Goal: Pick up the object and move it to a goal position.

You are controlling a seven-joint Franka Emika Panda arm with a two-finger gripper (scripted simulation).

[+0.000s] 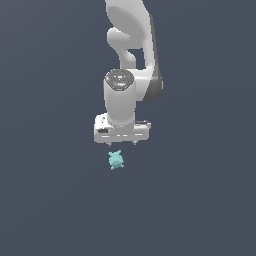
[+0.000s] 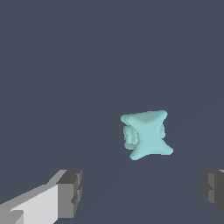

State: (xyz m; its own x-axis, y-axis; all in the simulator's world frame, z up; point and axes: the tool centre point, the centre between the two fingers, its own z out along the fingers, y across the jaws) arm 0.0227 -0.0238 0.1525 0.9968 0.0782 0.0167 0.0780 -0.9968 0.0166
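The object is a tiny pale teal lumpy figurine [image 1: 115, 160] with small pointed nubs, lying on the dark grey floor. My white gripper [image 1: 122, 144] hangs just above it, a little toward the exterior view's right, with its short fingertips apart. In the wrist view the figurine [image 2: 146, 134] lies beyond the gap between the two grey finger pads [image 2: 70, 192], which stand wide apart with nothing between them. The gripper is open and empty and does not touch the figurine.
The white arm [image 1: 131, 45] rises behind the gripper toward the top of the exterior view. The floor [image 1: 50, 200] is a plain dark grey surface. No goal marker shows.
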